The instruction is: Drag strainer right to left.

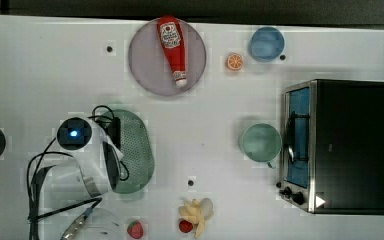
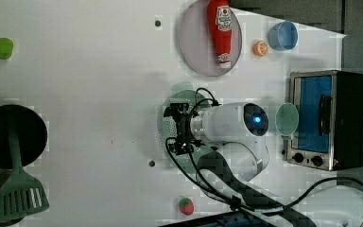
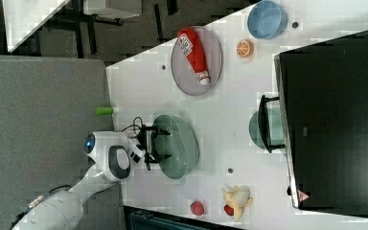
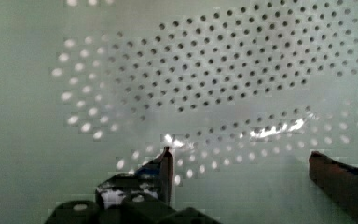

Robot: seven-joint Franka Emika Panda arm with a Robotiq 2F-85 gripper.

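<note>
The strainer (image 1: pixel 137 150) is a pale mint-green oval colander lying on the white table at the top view's left of centre. My arm reaches over the side of it nearer the top view's left edge. The gripper (image 3: pixel 165 143) hangs over the strainer's (image 3: pixel 186 143) bowl, open. In the wrist view the holed bottom of the strainer (image 4: pixel 214 70) lies close below, and the gripper (image 4: pixel 242 163) has its two dark fingertips (image 4: pixel 167 163) spread wide with nothing between them. In the left view the gripper (image 2: pixel 169 130) stands over the strainer's (image 2: pixel 185 96) rim.
A grey plate (image 1: pixel 147 75) bearing a ketchup bottle (image 1: pixel 172 47) sits beyond the strainer. A mint cup (image 1: pixel 260 142) stands beside the toaster oven (image 1: pixel 345 145). A blue bowl (image 1: pixel 267 43), orange slice (image 1: pixel 235 61), banana (image 1: pixel 197 210) and strawberry (image 1: pixel 135 229) lie around. A black pan (image 2: pixel 9 135) holds a green spatula (image 2: pixel 19 189).
</note>
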